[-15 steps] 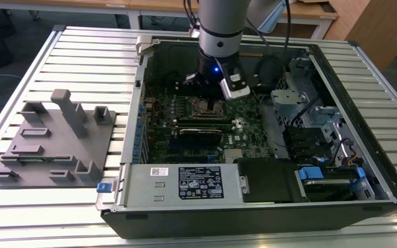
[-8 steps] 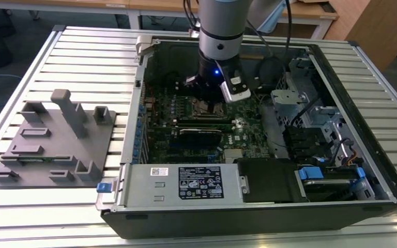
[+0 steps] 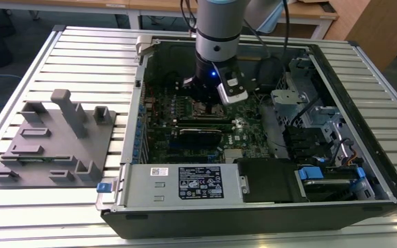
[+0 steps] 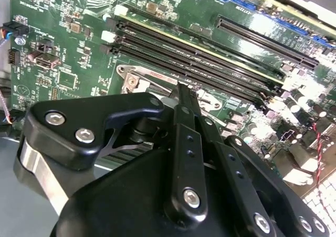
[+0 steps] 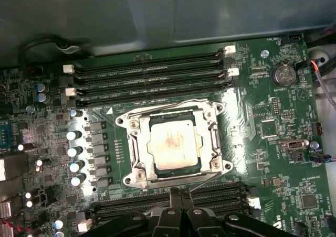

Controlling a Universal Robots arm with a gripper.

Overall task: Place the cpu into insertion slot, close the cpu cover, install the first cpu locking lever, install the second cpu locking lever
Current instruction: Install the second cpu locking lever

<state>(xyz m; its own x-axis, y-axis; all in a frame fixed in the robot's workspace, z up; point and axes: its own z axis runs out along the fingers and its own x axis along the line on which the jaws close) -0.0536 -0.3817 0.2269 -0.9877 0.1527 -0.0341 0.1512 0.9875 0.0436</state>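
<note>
The cpu sits in the slot with the cover down; the end effector hangs just beside its edge — fingers pressed together, holding nothing.

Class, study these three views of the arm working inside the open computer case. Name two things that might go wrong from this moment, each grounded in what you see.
1. The gripper sits right at the edge of the cpu cover, which lies closed over the cpu. A slight misalignment might scrape the frame or the nearby memory slots.

2. Capacitors stand close beside the socket, so a sideways sweep could strike them.
</note>
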